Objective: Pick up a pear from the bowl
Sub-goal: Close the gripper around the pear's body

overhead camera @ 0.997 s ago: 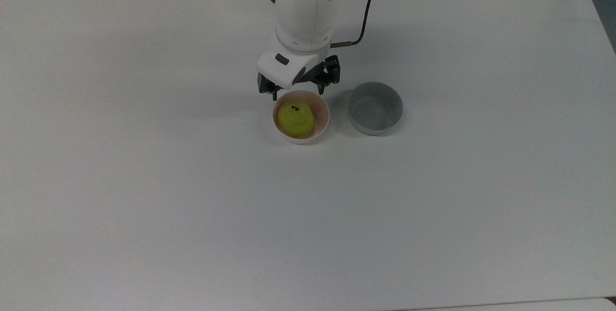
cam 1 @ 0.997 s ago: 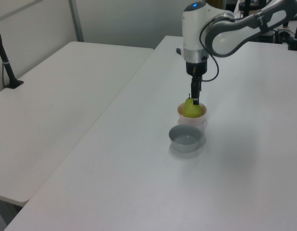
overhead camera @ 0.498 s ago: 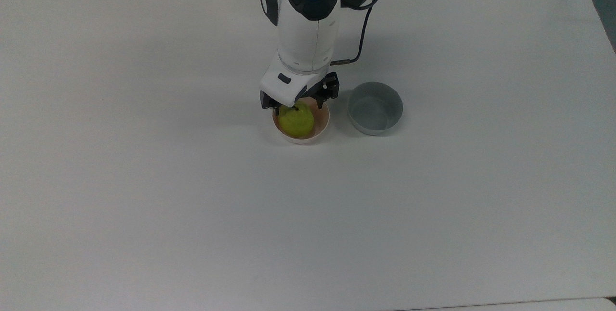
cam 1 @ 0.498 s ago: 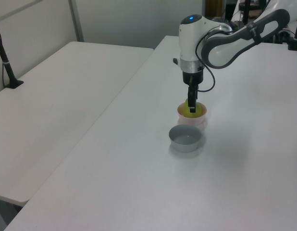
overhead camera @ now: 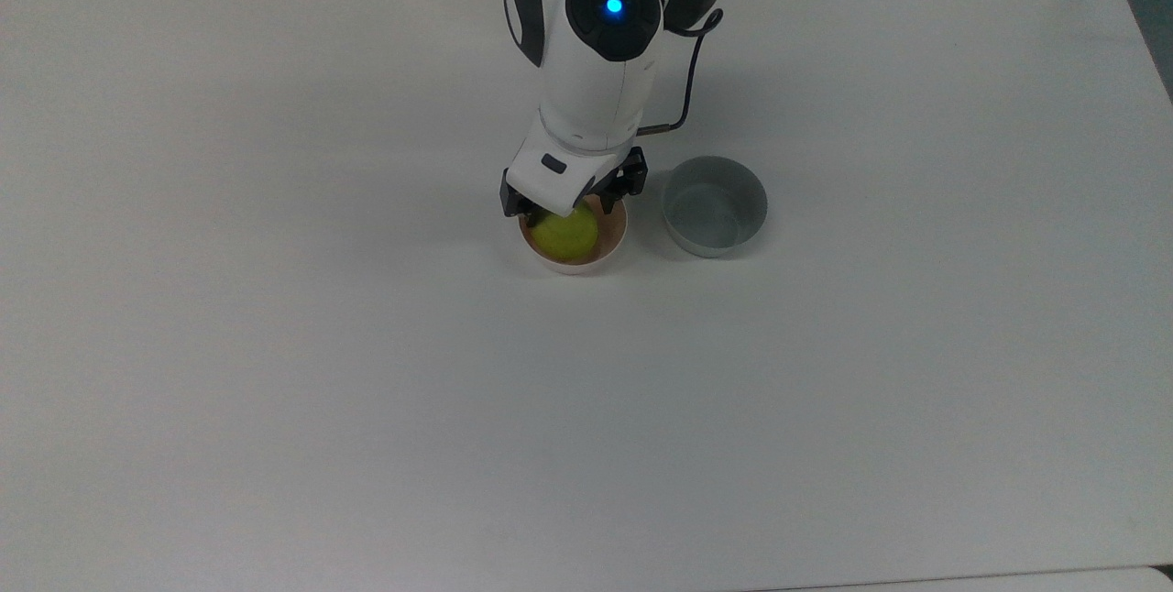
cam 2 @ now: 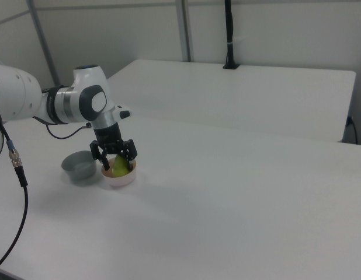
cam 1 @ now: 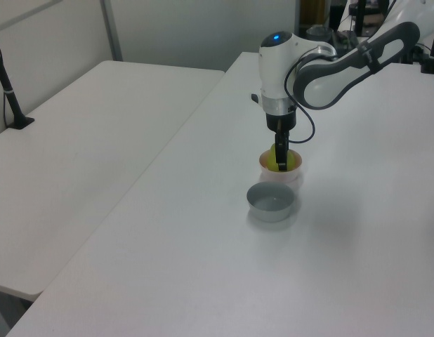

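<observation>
pear [cam 2: 119, 165] is being straddled between fingers, inside bowl [cam 2: 118, 178] | gripper [cam 2: 117, 161] is closing

- We see a broad white bench [overhead camera: 367, 390] with a matte top under even, soft light.
- A second white table [cam 1: 83, 140] stands beside it across a narrow gap, nearer the pale wall [cam 2: 274, 29].
- A black post [cam 2: 229, 35] rises from a clamp at that table's far edge in the right view.
- Grey metal uprights [cam 2: 183, 29] run up the wall panels.
</observation>
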